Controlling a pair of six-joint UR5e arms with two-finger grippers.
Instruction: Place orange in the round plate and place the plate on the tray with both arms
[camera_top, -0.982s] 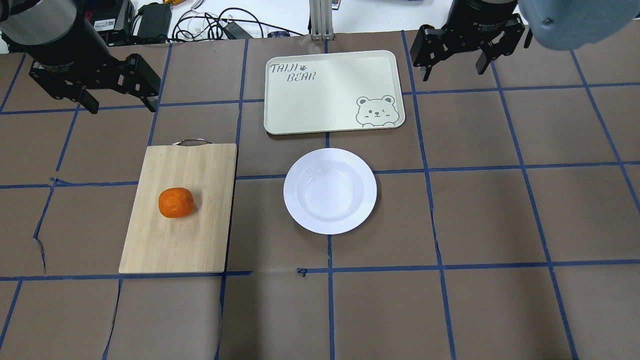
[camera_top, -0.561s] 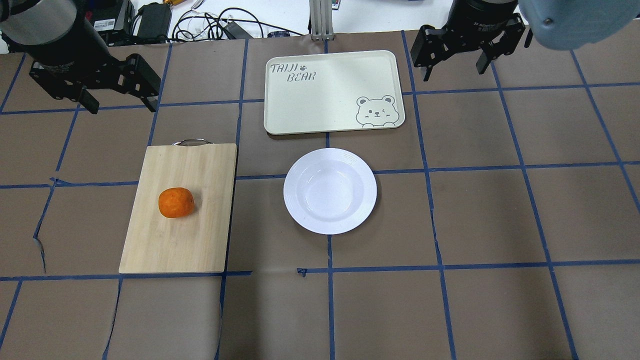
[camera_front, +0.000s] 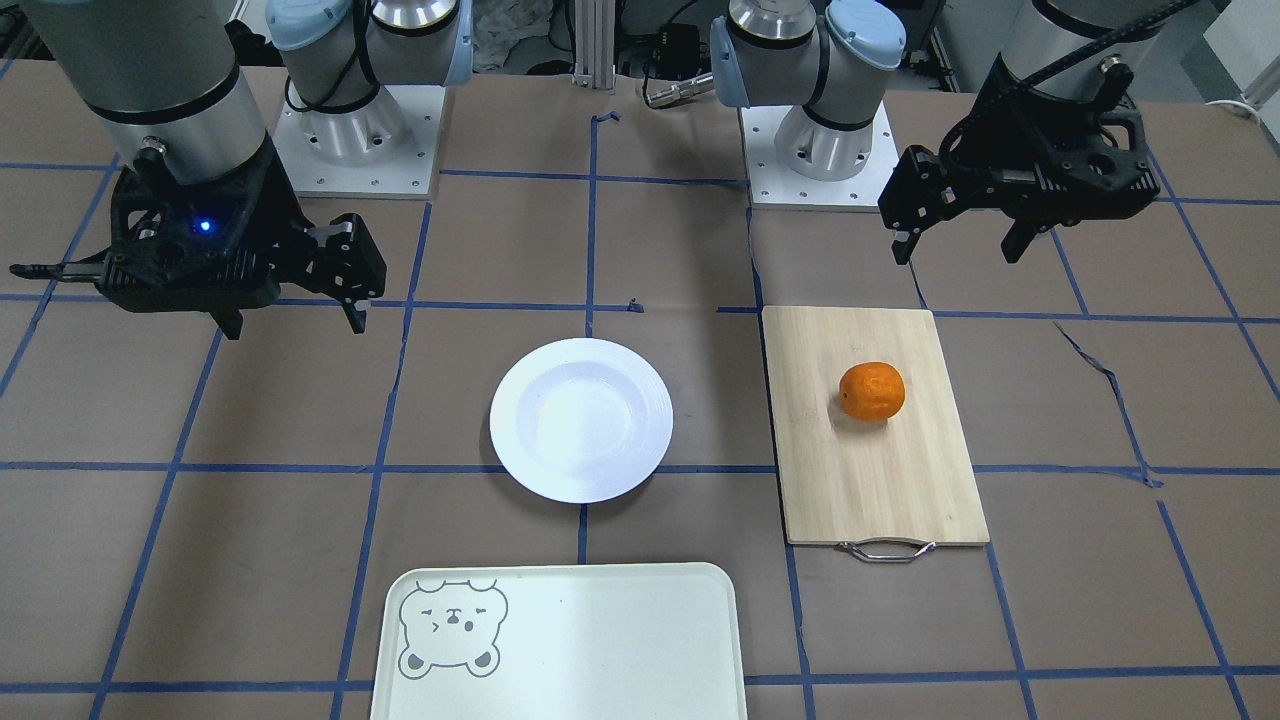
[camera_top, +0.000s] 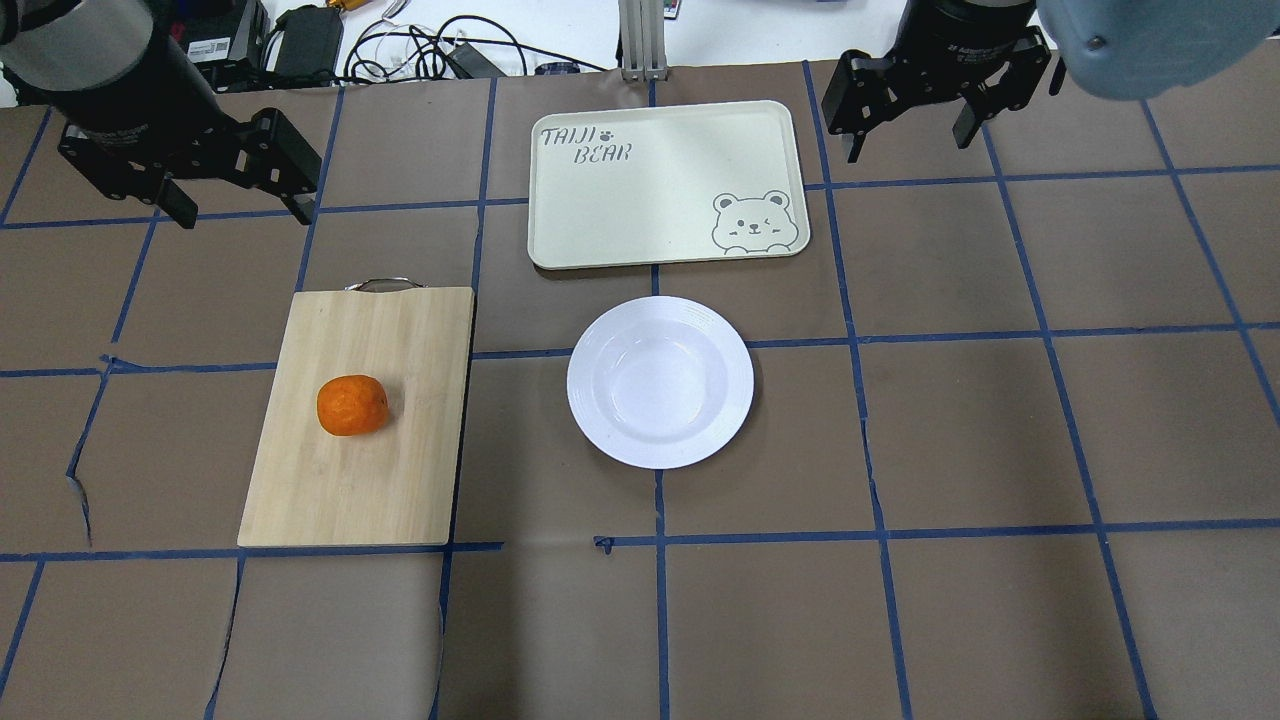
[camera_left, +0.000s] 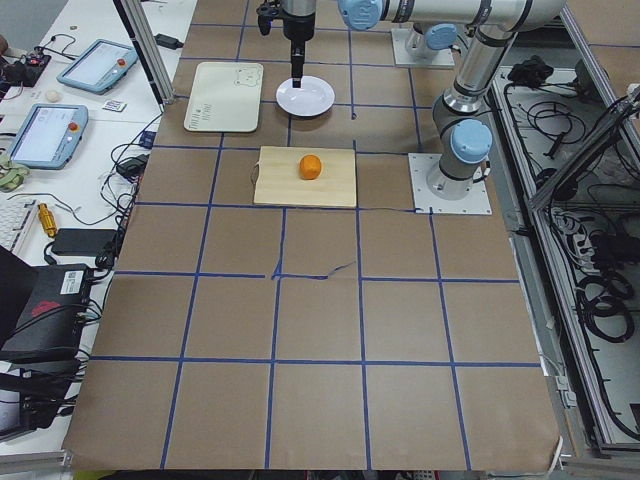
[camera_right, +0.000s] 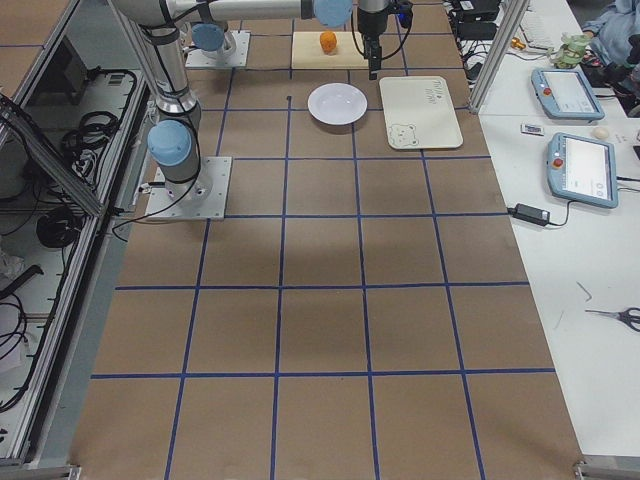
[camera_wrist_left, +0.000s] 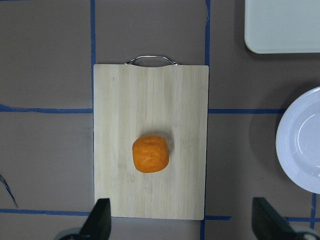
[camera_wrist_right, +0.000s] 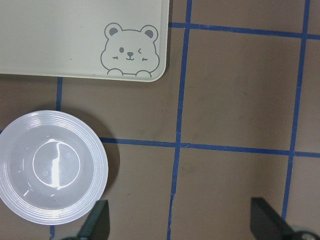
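Nothing in the job is done yet, so the first step is the one in hand: picking up the fruit. The orange (camera_top: 352, 405) sits by itself on a wooden cutting board (camera_top: 380, 490) on the robot's left side of the table (camera_top: 1000, 450). The board has a small metal handle (camera_top: 385, 284) at its far end. The round plate (camera_top: 660, 381) is empty and lies flat on the table, to the right of the board and just in front of the tray (camera_top: 660, 200), not touching it. The tray is empty too. The left gripper (camera_top: 243, 212) hangs in the air high above the board, with its two fingers spread wide and nothing between them. The right gripper (camera_top: 908, 143) hangs high over the table to the right of the plate, also spread wide and holding nothing. The next move is most likely for the left gripper to come over the orange, go down with one finger on each side, and squeeze gently, because a round fruit can roll away. The tray has the words "TAIJI BEAR" with a little paw print in one corner, and a winking bear face in the opposite corner. A small label on each arm is too tiny to read.
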